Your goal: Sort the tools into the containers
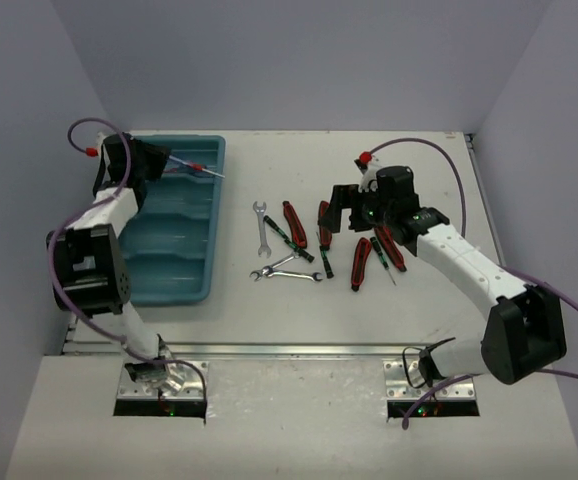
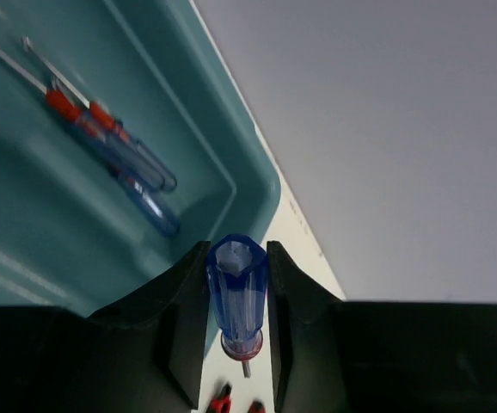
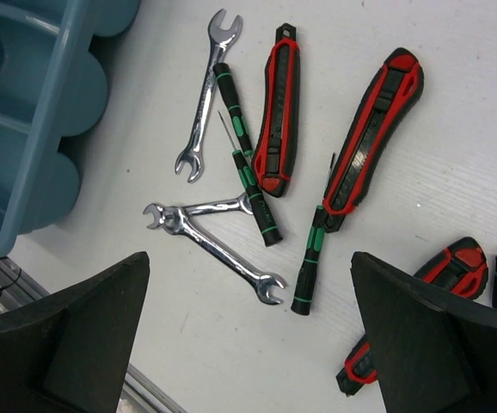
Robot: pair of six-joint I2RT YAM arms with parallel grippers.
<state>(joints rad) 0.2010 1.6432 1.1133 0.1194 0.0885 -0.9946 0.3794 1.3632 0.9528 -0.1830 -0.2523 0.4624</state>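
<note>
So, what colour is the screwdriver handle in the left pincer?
Translucent blue handle, best in left wrist view.

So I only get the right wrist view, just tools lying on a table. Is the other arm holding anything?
Observer: Yes, the left fingers grip a blue screwdriver by its handle.
Operator: Where is that arm?
Observer: Over the far end of the teal tray.
Operator: Is anything in the tray?
Observer: At least two blue-handled screwdrivers lie in that end compartment.

walls [image 1: 299,60]: plain pale grey | table [image 1: 269,320]: white | light: even
</note>
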